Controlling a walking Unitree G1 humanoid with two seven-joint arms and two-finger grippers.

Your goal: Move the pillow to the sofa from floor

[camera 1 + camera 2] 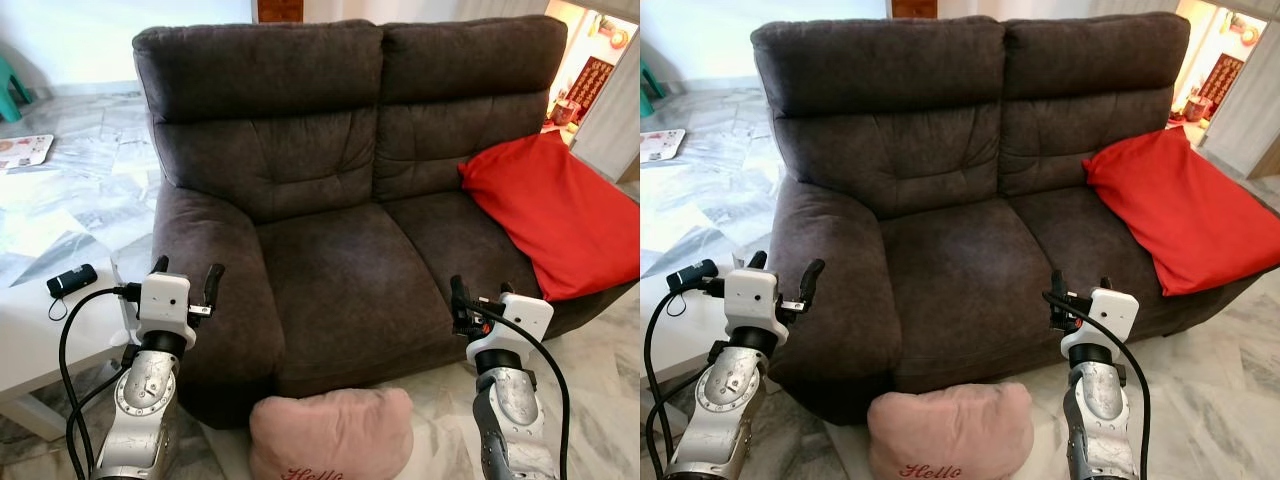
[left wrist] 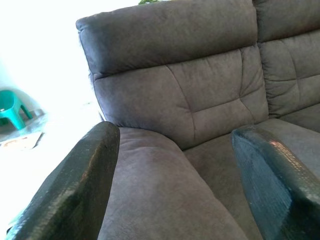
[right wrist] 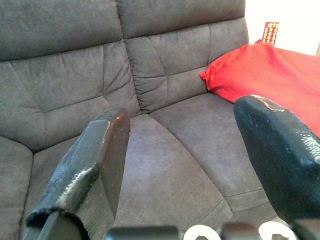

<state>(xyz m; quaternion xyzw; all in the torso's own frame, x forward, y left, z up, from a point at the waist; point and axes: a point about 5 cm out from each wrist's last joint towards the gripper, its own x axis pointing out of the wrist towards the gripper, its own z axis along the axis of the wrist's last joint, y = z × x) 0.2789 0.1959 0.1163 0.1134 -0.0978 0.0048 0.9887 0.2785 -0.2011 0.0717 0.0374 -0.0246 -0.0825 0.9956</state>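
A pink pillow [image 1: 330,434] with dark red lettering lies on the marble floor against the front of the dark grey two-seat sofa [image 1: 330,250]. My left gripper [image 1: 186,279] is raised and open beside the sofa's left armrest, above and left of the pillow. My right gripper [image 1: 480,300] is raised and open in front of the right seat cushion, above and right of the pillow. Both grippers hold nothing. In the wrist views the black fingers [image 2: 70,190] [image 3: 95,160] frame the sofa's seat and backrest.
A red pillow [image 1: 560,210] lies on the sofa's right seat and armrest. A white low table [image 1: 40,330] with a small black device [image 1: 72,280] stands on the left. A green stool [image 1: 12,90] and papers [image 1: 22,150] are far left. A doorway [image 1: 590,70] opens at the right.
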